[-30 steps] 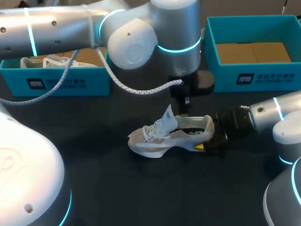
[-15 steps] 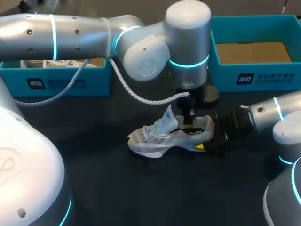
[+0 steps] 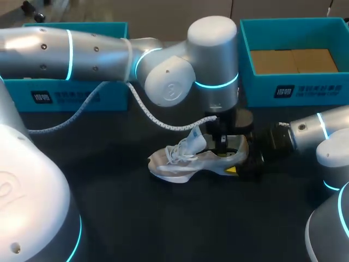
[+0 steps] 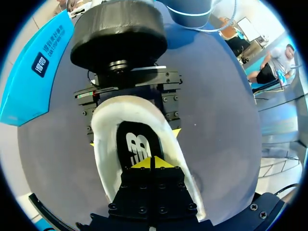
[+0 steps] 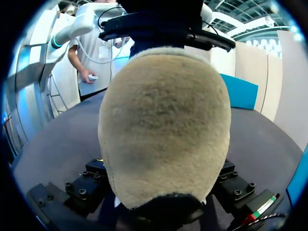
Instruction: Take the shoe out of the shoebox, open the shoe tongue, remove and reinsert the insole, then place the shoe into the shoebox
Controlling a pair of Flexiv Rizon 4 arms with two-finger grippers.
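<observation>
Shoe (image 3: 185, 161) is out of the box, lying on the dark bench (image 3: 163, 218) at centre frame in the head view, toe toward the left and heel toward the right. Tongue (image 3: 195, 139) is pulled up and standing open, so that step looks done. Right gripper (image 3: 239, 162) comes in low from the right edge with its fingers clamped on the heel from two sides. In the right wrist view the fuzzy heel fills the space between them. Left gripper (image 4: 153, 162) hangs from the big arm crossing the upper left and is dipped into the shoe opening. In the left wrist view its yellow-tipped fingers are pressed tip to tip just over the black insole (image 4: 137, 144), which lies flat inside the shoe. Can't tell if a bit of insole edge is pinched between them; it reads as clenched with nothing clearly held. One blue shoebox (image 3: 294, 90) sits at upper right, open, with cardboard inside. The other shoebox (image 3: 65, 97) is at upper left, mostly hidden behind the arm. Judged step: the insole part of the task, either starting the pull-out or pressing the insole back down; can't say which. For removal, the next move needs the left fingers to part, catch the insole rim near the heel and lift, while the right keeps the shoe pinned. If the insole is already reseated, the left arm has to clear the opening before the shoe goes into a box.
</observation>
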